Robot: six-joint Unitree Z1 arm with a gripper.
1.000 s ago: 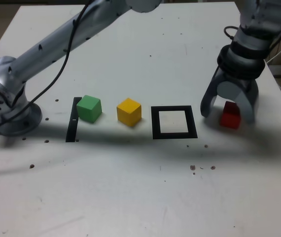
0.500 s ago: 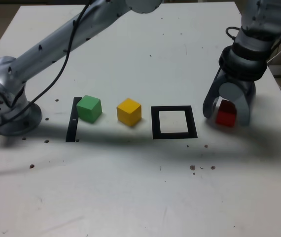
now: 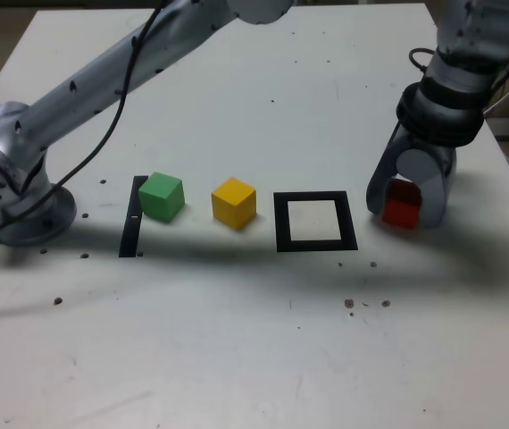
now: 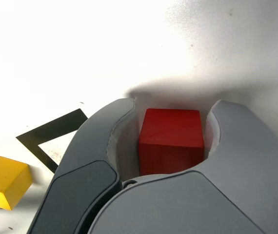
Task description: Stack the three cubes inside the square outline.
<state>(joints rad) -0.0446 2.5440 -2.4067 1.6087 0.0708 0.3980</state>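
Grey claw [image 3: 404,207] clamped on small solid red cube [image 3: 401,204], right-centre of exterior view; black square outline [image 3: 315,222] just leftward.

A white table [image 3: 237,357] carries a green cube [image 3: 162,196], yellow cube [image 3: 234,202], red cube [image 3: 401,205], square outline [image 3: 315,222] and black strip [image 3: 132,217].

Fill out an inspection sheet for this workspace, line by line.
Surface: white table, speckled with small dark crumbs.
Job's things: red cube at the exterior view's right; yellow cube and green cube left of the black square outline, which holds nothing.
Clutter: black strip beside the green cube.
Gripper: gripper shut on the red cube, on the table.
Cables: black cable along the arm.
Surroundings: white cable and dark things beyond the table's right edge.
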